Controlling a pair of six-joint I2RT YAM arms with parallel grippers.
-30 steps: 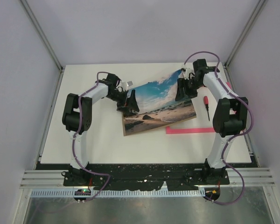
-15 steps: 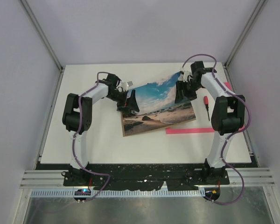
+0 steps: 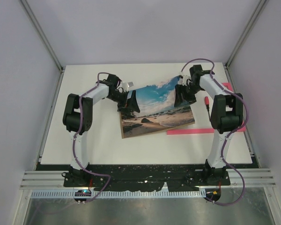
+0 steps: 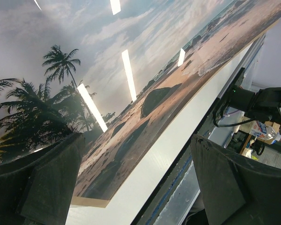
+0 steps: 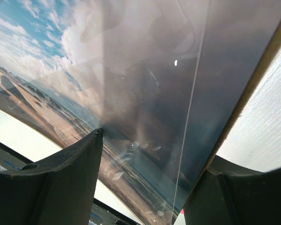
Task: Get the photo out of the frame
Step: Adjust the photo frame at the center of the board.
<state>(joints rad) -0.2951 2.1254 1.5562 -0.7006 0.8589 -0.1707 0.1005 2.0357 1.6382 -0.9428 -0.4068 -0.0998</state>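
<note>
Top external view, contents listed by size.

1. Bench [image 3: 84, 140]: white, carries everything below.
2. Photo [image 3: 154, 110]: beach print, face up and askew mid-bench, with a brown board [image 4: 90, 202] under it. It is outside the frame, its right edge near or over the frame's left end (I cannot tell which).
3. Frame [image 3: 189, 131]: thin and pink, flat on the bench to the right, partly hidden by the right arm.
4. Left claw [image 3: 130, 104]: at the photo's left edge, jaws as wide as they go, one finger over the print and the other off it. It grips nothing.
5. Right claw [image 3: 181, 96]: at the photo's far right corner, jaws well apart and clamping nothing. Whether a fingertip touches the print is unclear.
6. Screwdriver [image 3: 206, 101]: red-handled, just beside the right arm.

Step in hand, by my reading: the photo is out and being set down. The next move calls for both claws to back away without dragging the print.
</note>
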